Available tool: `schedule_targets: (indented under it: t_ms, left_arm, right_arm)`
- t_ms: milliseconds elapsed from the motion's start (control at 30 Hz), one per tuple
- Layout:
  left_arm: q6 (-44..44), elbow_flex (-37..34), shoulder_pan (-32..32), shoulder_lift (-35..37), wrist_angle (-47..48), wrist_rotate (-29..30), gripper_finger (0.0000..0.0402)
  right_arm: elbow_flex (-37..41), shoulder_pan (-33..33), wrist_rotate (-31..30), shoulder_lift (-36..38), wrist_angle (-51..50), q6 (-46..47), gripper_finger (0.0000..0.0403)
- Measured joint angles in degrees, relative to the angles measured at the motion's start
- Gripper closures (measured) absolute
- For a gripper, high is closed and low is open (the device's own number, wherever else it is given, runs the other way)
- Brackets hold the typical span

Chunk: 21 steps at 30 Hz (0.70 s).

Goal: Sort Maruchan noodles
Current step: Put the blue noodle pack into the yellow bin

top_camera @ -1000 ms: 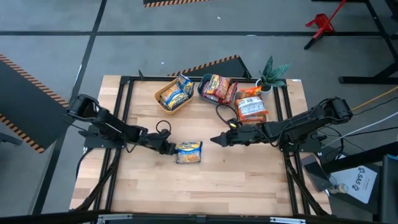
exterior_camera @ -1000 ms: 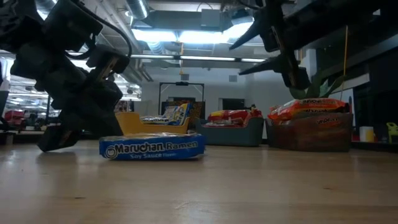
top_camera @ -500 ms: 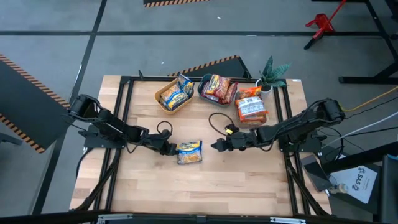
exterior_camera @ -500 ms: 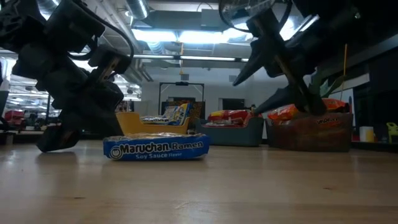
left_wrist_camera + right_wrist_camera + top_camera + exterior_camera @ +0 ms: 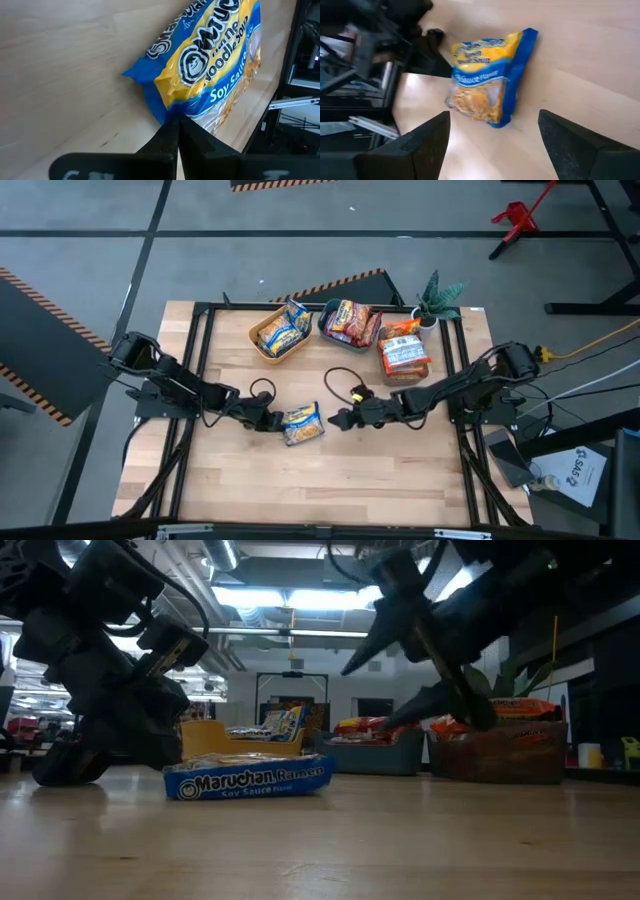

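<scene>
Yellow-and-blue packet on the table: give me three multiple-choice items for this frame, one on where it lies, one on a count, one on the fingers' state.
1. Where does the yellow-and-blue packet lie?
A. in the yellow bin
B. on the bare table between the two grippers
C. under the plant

2. How many bins hold packets at the table's far side?
A. one
B. three
C. five

3. How do the right gripper's fingers stand?
A. spread open, holding nothing
B. shut on the packet
C. out of sight

Answers:
1 B: it lies flat on the wooden table, with the left gripper at one end.
2 B: the yellow bin, dark bin and brown bin.
3 A: the right wrist view shows both fingers wide apart, short of the packet.
</scene>
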State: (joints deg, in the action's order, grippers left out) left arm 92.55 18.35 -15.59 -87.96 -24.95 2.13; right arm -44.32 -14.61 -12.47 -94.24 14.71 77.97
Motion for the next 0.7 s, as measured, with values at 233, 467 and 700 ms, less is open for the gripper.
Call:
schedule_targets:
  t_ms: [233,467,700]
  left_arm:
    - [0.26,0.11,0.00,0.07,1.00,0.07,0.0401]
    - [0.88,0.22,0.00,0.15,2.17,0.02,0.0401]
    - [1.46,0.30,0.00,0.20,2.86,0.06,0.0401]
  right_arm:
    - [-3.75,0.44,-0.82,-5.71,-0.39,-0.61,0.0114]
    - [-5.10,1.28,0.01,-7.08,-0.34,-2.14,0.0114]
    - [-5.26,1.27,-0.44,-8.15,0.86,-3.16,0.0114]
